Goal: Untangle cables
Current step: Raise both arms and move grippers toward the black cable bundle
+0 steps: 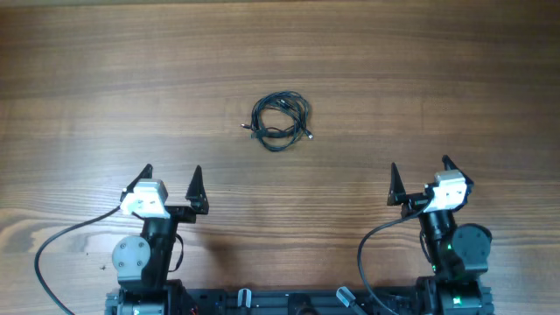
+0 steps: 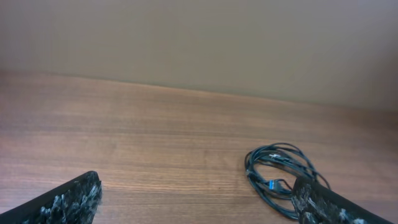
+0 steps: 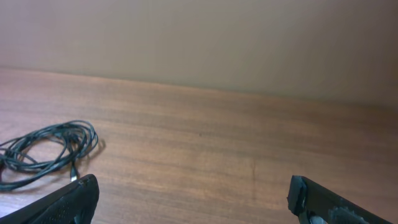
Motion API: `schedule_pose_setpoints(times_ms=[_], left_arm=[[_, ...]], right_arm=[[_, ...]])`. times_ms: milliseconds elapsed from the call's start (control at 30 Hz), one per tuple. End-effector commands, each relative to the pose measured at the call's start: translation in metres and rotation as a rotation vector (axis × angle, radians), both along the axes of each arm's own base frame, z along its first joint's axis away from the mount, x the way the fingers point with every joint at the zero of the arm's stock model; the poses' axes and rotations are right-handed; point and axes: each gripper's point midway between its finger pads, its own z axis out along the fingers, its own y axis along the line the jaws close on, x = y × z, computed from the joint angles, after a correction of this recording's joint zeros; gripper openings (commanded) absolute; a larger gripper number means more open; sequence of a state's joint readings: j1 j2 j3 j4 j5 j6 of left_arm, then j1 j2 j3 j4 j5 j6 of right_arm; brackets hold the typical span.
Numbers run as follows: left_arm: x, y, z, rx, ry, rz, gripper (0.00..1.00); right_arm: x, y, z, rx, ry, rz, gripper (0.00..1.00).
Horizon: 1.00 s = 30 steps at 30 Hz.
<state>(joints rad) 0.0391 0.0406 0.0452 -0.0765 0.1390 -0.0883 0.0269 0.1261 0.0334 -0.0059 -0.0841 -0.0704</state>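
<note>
Cables (image 1: 281, 122) sit in one loose black coil on the wooden table (image 1: 105, 79) in the overhead view, about midway between left and right and toward the far side, well apart from both arms. I see the left tool (image 1: 171, 171) at the near left with its fingers spread wide and nothing between them. The right tool (image 1: 420, 164) at the near right is spread the same way, also empty. Both point toward the far edge.

From the left wrist view, the coil (image 2: 280, 177) lies on the table ahead and to the right, and its near loops pass behind the tip of the right-hand finger (image 2: 323, 205). A small blue connector (image 2: 273, 183) shows among the strands. The other finger (image 2: 68, 202) is off at the left, so the tool stands apart.

From the right wrist view, the coil (image 3: 43, 152) lies at the far left, partly cut by the edge, just beyond the left-hand finger (image 3: 68, 202). The other finger (image 3: 329, 202) is far across at the right, so this tool stands apart too.
</note>
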Motion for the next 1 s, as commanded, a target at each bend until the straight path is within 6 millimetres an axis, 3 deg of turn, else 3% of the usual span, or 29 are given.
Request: schedule_pose_setpoints(times_ms=[0, 267, 667, 967], left_arm=[[0.001, 0.004, 0.020, -0.052, 0.003, 0.028, 1.00], [0.012, 0.004, 0.023, -0.104, 0.158, 0.038, 1.00], [0.031, 0.004, 0.016, -0.190, 0.548, 0.081, 1.00], [0.022, -0.007, 0.021, -0.233, 0.835, 0.056, 1.00]], right_arm=[[0.006, -0.004, 0.017, 0.023, 0.023, -0.024, 1.00], [0.025, -0.002, 0.022, 0.041, 0.156, -0.021, 1.00], [0.057, 0.008, 0.016, 0.049, 0.502, 0.024, 1.00], [0.071, 0.009, 0.016, 0.054, 0.628, 0.022, 1.00]])
